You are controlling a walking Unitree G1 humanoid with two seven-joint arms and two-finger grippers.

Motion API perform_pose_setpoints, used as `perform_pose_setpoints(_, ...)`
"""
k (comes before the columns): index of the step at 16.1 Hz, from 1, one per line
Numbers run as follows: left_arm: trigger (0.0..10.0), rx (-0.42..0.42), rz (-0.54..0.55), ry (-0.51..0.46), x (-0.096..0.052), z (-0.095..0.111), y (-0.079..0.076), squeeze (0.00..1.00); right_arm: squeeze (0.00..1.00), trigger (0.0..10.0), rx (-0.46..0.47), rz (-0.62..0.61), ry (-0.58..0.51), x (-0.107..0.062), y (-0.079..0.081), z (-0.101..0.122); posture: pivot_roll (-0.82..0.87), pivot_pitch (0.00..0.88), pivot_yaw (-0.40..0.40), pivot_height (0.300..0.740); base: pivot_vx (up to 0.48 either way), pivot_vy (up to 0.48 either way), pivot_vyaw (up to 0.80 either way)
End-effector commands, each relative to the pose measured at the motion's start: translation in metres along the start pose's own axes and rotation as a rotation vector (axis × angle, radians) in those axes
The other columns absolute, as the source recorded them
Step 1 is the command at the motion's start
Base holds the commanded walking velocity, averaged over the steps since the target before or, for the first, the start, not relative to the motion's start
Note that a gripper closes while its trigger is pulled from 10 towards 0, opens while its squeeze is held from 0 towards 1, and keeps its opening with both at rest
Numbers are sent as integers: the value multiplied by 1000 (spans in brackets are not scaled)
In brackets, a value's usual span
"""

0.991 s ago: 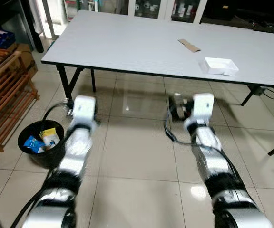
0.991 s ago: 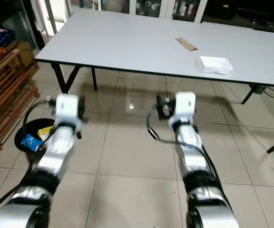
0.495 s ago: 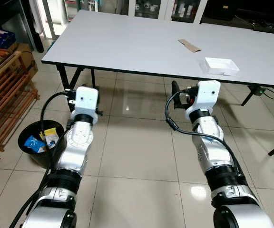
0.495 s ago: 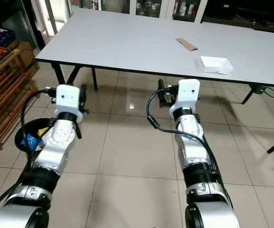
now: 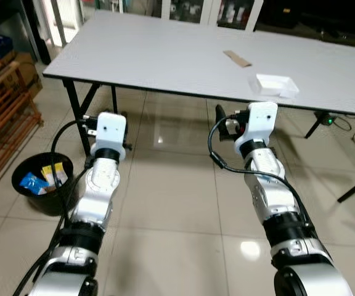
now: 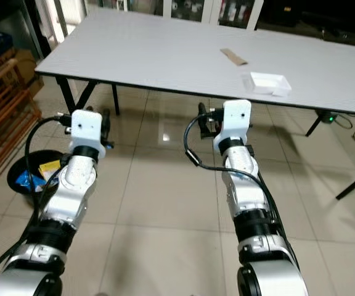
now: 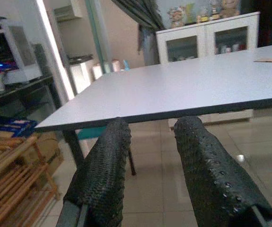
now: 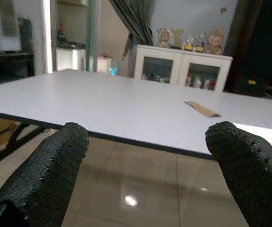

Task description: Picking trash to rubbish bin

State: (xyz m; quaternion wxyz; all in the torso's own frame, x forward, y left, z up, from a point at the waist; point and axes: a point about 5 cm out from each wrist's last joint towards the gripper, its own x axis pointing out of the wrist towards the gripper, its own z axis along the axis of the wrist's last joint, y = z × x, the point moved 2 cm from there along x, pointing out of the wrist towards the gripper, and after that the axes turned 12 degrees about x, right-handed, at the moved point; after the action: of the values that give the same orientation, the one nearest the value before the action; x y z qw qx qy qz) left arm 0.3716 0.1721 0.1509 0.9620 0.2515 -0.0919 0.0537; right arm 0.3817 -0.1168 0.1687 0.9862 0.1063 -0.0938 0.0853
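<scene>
**Two pieces left on the surface, both claws empty**

The bin (image 5: 40,185) stands on the floor at the robot's left, beside a wooden rack (image 5: 2,129), and already holds some wrappers (image 5: 42,179), blue and yellow. So part of the job looks done, though how much went before I cannot say.

What is left, as far as can be seen, lies on the grey surface (image 5: 165,58) ahead: a brown cardboard strip (image 5: 236,58) and, nearer the front edge, a white tray (image 5: 273,85). The two lie close but apart, both toward the robot's right side.

The left claw (image 7: 148,179) is raised in front of the surface edge, fingers a little apart, with nothing between them. The right claw (image 8: 150,175) is held out well above the surface edge, its fingers spread wide and empty; the strip shows beyond them on top of the surface, well out of reach.

My judgement: this is an approach step between pickups. The right arm is the better placed for the tray, which is the nearer item. After a grasp, the robot must turn left to reach the bin, then repeat for the strip.
</scene>
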Motion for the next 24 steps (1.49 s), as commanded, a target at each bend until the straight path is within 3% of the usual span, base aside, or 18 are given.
perform_pose_setpoints(1,10000,-5,-4,-11,0,5,-6,0,0,10000,-8,-37,10,-4,-12,0,14,0,-95,740,0,-379,0)
perform_pose_setpoints(12,10000,-6,-29,-11,2,10,-8,0,0,10000,5,-53,26,-12,-10,-5,-8,0,-69,740,0,-376,0)
perform_pose_setpoints(16,10000,-19,-27,-16,2,14,-12,0,0,10000,7,-63,21,-10,-15,-1,-2,0,-76,740,0,-376,0)
perform_pose_setpoints(24,10000,-32,-4,3,2,11,-8,0,0,10000,5,-41,36,-4,-9,-1,3,0,-100,740,0,-377,0)
